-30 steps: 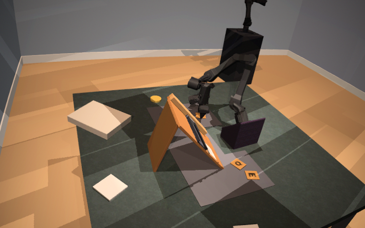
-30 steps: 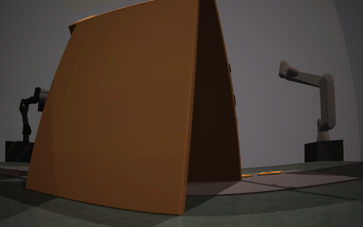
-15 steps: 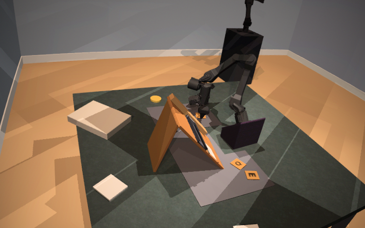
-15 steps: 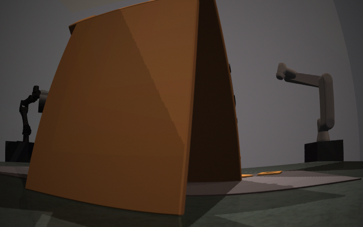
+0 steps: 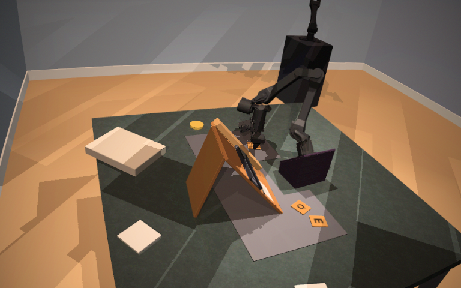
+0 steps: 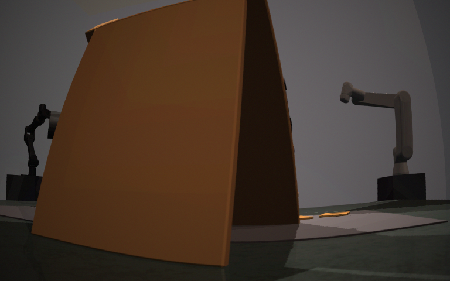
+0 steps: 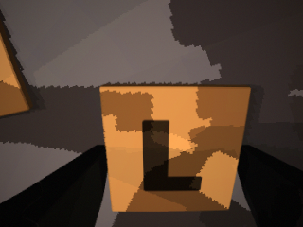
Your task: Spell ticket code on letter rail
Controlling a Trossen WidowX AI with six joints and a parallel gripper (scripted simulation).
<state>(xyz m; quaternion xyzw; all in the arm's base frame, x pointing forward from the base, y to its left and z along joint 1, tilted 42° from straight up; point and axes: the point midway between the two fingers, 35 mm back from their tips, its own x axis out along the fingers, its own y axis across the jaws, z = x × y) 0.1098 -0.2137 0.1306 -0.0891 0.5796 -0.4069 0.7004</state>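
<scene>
An orange tile marked L (image 7: 173,146) (image 5: 251,146) lies flat on the grey mat behind the orange A-frame board (image 5: 210,162) (image 6: 149,132). My gripper (image 7: 173,154) (image 5: 256,144) is down on it, a dark finger touching each side edge, shut on the L tile. The board's front face carries a dark letter rail (image 5: 247,166) and a white ticket (image 5: 268,193) low on it; the ticket's code is too small to read. Tiles marked Q (image 5: 300,206) and E (image 5: 318,221) lie flat on the mat at the board's front right. An orange edge (image 7: 11,85) shows at the left of the wrist view.
A dark purple box (image 5: 307,168) stands right of the board by the arm's base. A yellow disc (image 5: 196,124) lies behind the board. A large cream slab (image 5: 125,149) lies at the counter's left edge, a small cream square (image 5: 139,236) at the front left.
</scene>
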